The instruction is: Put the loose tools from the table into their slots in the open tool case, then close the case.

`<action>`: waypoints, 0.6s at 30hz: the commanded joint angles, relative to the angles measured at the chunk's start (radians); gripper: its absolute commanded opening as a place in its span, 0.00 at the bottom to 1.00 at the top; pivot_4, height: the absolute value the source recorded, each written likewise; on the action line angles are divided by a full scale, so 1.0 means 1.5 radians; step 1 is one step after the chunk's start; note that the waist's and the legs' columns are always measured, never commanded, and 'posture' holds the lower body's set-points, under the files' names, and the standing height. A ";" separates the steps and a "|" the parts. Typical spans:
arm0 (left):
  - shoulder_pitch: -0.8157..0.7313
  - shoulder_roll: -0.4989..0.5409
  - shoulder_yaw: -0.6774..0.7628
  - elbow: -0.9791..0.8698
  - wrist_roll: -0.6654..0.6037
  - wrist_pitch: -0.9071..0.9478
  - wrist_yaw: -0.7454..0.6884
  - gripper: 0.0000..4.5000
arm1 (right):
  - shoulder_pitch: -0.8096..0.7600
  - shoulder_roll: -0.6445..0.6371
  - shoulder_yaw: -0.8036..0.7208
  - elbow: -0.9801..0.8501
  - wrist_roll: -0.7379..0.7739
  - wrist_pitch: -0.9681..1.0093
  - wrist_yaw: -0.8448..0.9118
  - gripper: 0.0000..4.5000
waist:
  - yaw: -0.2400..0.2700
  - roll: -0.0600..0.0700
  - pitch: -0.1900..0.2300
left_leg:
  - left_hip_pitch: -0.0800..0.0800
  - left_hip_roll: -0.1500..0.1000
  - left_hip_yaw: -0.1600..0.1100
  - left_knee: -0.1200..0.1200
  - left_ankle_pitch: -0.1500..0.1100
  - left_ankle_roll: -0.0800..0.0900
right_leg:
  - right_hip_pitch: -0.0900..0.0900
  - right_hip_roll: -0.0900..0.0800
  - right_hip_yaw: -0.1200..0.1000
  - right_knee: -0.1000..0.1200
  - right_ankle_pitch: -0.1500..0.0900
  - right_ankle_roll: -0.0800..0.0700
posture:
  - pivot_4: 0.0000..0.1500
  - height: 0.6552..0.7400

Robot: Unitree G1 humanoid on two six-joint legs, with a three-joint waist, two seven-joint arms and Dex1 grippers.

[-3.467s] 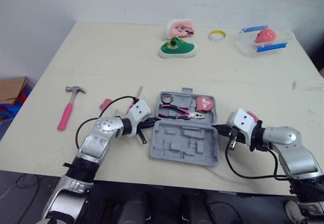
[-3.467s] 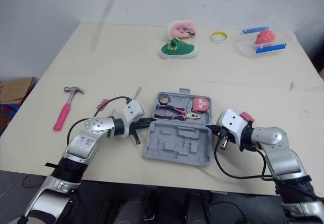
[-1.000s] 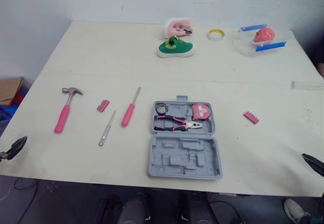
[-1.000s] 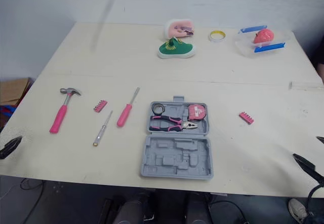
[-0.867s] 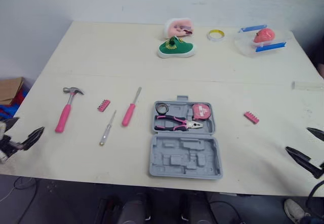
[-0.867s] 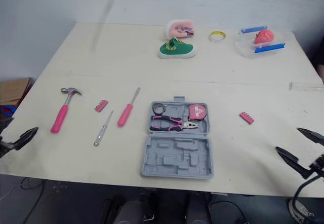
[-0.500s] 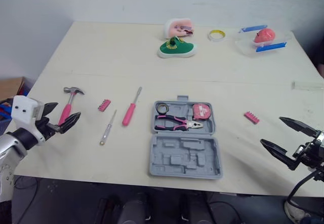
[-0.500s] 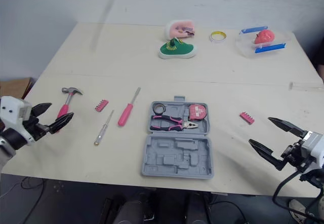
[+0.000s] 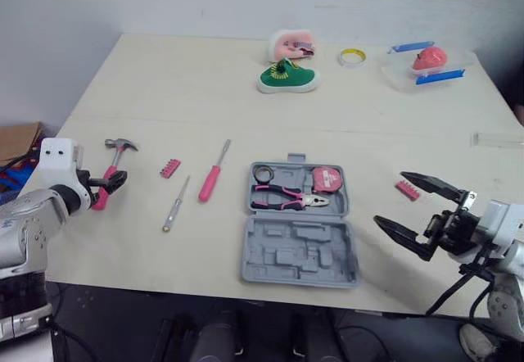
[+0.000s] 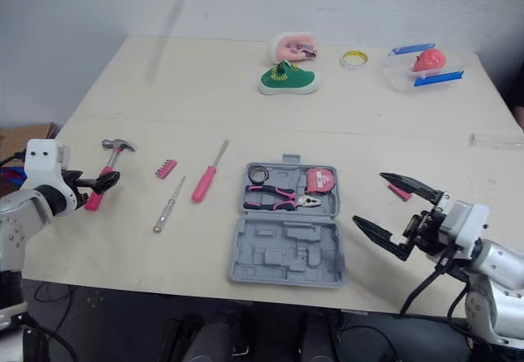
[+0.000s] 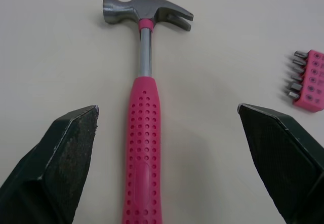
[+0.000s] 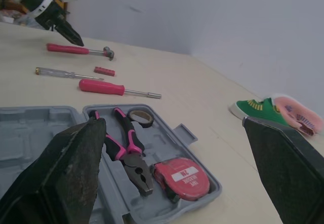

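Two grippers are spread wide, and neither holds anything. The left gripper (image 11: 167,107) is at the left edge of the table (image 9: 246,100), its fingers standing on either side of the pink handle of the hammer (image 11: 143,133) and clear of it. The wrist view does not show how high it is above the handle. The hammer's steel head points toward the far side of the table.

The right gripper (image 9: 389,197) is raised over the lower right of the table, pointing at the right side of the tool case (image 9: 299,251) with bare tabletop between them. One bit holder (image 9: 406,188) lies just beside its farther finger.

The case lies open at lower centre. Its empty moulded half is close to the table's near edge. The farther half holds the pliers (image 9: 282,199) and the tape measure (image 9: 327,178).

Left of the case, well apart from it, lie the pink screwdriver (image 9: 211,182), the tester screwdriver (image 9: 175,206) and a second bit holder (image 9: 169,168), each with bare table around it.

A wide bare band crosses the middle of the table. Beyond it, along the far edge, sit a green shoe (image 9: 288,78), a tape roll (image 9: 353,56) and a clear container (image 9: 422,67).
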 commanded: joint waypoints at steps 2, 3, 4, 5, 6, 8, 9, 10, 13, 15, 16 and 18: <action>-0.028 0.020 -0.033 0.012 0.025 -0.033 -0.034 0.99 | -0.008 -0.001 -0.005 -0.012 -0.001 -0.012 -0.006 1.00 | 0.005 0.000 0.000 | 0.000 0.000 0.000 0.000 0.000 0.000 | 0.000 0.000 0.000 -0.001 0.000 0.000 | 1.00 1.00; -0.031 0.021 -0.040 0.017 0.029 -0.037 -0.039 0.99 | -0.009 0.000 -0.004 -0.011 -0.002 -0.012 -0.006 1.00 | 0.006 0.000 0.000 | 0.000 0.000 0.000 0.000 0.000 0.000 | 0.000 0.000 0.000 -0.001 0.000 0.000 | 1.00 1.00; -0.040 0.020 -0.078 0.021 0.037 -0.049 -0.064 0.99 | -0.009 0.000 0.001 -0.011 -0.006 -0.012 -0.004 1.00 | 0.006 0.000 0.000 | 0.000 0.000 0.000 0.000 0.000 0.000 | 0.000 0.000 0.000 -0.001 0.000 0.000 | 1.00 1.00; -0.050 0.014 -0.104 0.027 0.038 -0.053 -0.084 0.99 | -0.011 0.001 0.005 -0.009 -0.010 -0.013 -0.005 1.00 | 0.007 0.000 0.000 | 0.000 0.000 0.000 0.000 0.000 0.000 | 0.000 0.000 0.000 -0.001 0.000 0.000 | 1.00 1.00; -0.058 0.010 -0.121 0.032 0.039 -0.055 -0.098 0.99 | -0.013 0.002 0.007 -0.007 -0.013 -0.014 -0.005 1.00 | 0.008 0.000 0.000 | 0.000 0.000 0.000 0.000 0.000 0.000 | 0.000 0.000 0.000 -0.001 0.000 0.000 | 1.00 1.00; -0.056 0.017 -0.141 0.020 0.041 -0.061 -0.126 0.99 | -0.016 0.001 0.010 -0.005 -0.017 -0.015 -0.007 1.00 | 0.008 0.000 0.000 | 0.000 0.000 0.000 0.000 0.000 0.000 | 0.000 0.000 0.000 -0.001 0.000 0.000 | 1.00 1.00; -0.049 0.025 -0.143 0.007 0.041 -0.049 -0.130 0.99 | -0.017 0.000 0.010 -0.004 -0.018 -0.016 -0.008 1.00 | 0.007 0.000 0.000 | 0.000 0.000 0.000 0.000 0.000 0.000 | 0.000 0.000 0.000 -0.001 0.000 0.000 | 1.00 1.00; -0.036 0.032 -0.139 -0.015 0.037 -0.032 -0.131 0.99 | -0.016 -0.001 0.011 -0.004 -0.020 -0.017 -0.008 1.00 | 0.006 0.000 0.000 | 0.000 -0.001 0.000 0.000 0.000 0.000 | 0.000 0.000 0.000 -0.001 0.000 0.000 | 1.00 1.00; 0.011 0.029 -0.111 -0.119 -0.005 0.058 -0.130 0.99 | -0.013 -0.003 0.009 -0.003 -0.022 -0.019 -0.007 1.00 | -0.003 0.000 0.000 | 0.000 0.000 0.000 -0.001 0.001 0.003 | 0.000 0.001 0.000 0.001 0.000 0.000 | 1.00 1.00; 0.036 0.022 -0.098 -0.181 -0.024 0.103 -0.122 0.99 | -0.010 -0.003 0.009 -0.002 -0.023 -0.021 -0.006 1.00 | -0.004 0.000 0.000 | 0.000 0.000 0.000 -0.001 0.002 0.003 | 0.000 0.001 0.000 0.001 0.000 0.000 | 1.00 1.00; 0.047 0.017 -0.090 -0.210 -0.032 0.125 -0.115 0.99 | -0.009 -0.003 0.009 -0.002 -0.024 -0.022 -0.006 1.00 | -0.004 0.000 0.000 | 0.000 0.000 0.000 -0.001 0.002 0.003 | 0.000 0.001 0.000 0.001 0.000 0.000 | 1.00 1.00; 0.064 -0.007 -0.068 -0.258 -0.039 0.159 -0.087 0.99 | -0.006 -0.004 0.010 -0.001 -0.023 -0.023 -0.003 1.00 | -0.003 -0.001 0.000 | 0.000 0.000 0.000 -0.001 0.001 0.003 | 0.001 0.000 0.000 0.000 0.000 0.000 | 1.00 1.00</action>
